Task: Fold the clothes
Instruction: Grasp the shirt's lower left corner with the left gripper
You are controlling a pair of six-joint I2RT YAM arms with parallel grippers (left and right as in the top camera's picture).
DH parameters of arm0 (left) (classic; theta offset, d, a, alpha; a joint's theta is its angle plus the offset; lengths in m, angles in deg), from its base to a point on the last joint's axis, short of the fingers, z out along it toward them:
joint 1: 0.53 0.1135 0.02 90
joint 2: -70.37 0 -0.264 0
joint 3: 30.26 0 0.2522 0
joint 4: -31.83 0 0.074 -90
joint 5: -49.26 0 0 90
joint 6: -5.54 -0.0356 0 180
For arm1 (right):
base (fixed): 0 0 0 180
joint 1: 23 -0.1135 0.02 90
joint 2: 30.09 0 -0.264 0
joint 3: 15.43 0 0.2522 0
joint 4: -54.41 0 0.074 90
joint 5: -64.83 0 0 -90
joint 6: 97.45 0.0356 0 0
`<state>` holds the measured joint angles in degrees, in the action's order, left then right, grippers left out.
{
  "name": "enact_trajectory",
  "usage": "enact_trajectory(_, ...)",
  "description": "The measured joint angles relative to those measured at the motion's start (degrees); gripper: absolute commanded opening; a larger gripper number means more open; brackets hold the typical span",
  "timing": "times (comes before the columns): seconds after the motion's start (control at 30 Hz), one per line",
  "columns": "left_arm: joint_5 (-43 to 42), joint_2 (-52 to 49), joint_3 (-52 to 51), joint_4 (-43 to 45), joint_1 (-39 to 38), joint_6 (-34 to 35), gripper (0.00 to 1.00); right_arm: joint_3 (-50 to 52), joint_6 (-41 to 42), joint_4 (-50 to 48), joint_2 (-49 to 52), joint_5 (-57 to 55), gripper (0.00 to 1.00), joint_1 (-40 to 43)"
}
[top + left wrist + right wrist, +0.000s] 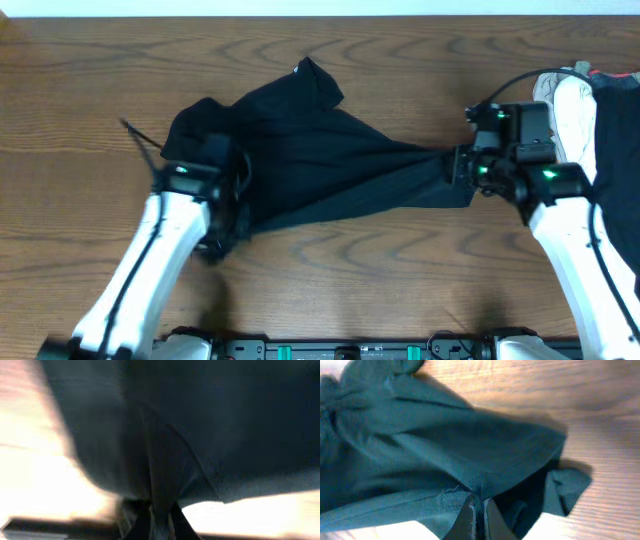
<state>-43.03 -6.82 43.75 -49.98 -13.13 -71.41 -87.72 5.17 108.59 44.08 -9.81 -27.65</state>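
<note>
The black shirt [310, 160] lies stretched across the middle of the wooden table [330, 290], bunched at both ends. My left gripper [222, 215] is at the shirt's left lower edge, shut on a fold of the dark cloth [160, 485]; in the left wrist view the left gripper [159, 522] has fabric running down between its fingers. My right gripper [455, 165] pinches the shirt's right end, where the cloth gathers to a narrow point. In the right wrist view the right gripper [479, 512] is shut on a thin ridge of the shirt [445, 455].
A pile of other clothes [590, 100], white and dark with a red edge, sits at the table's right edge behind my right arm. A thin black cable [140, 138] on my left arm is left of the shirt. Bare wood [600, 420] surrounds the garment.
</note>
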Motion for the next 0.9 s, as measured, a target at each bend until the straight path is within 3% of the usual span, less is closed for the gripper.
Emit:
enact_trajectory(0.3, 2.9, 10.4, 25.3, -11.3, 0.0, -1.3, 0.06, -0.3, 0.2, 1.5, -13.3, 0.0, 0.01, 1.9)
enact_trajectory(0.53, 3.1, 10.8, 40.9, -20.4, 0.0, -3.3, 0.06, -2.0, 0.5, 2.9, -21.3, 0.1, 0.01, 1.9)
enact_trajectory(0.9, 3.1, 10.7, 72.2, -24.2, 0.0, -4.1, 0.06, -22.9, 3.1, 9.8, -24.7, 0.3, 0.01, 1.9)
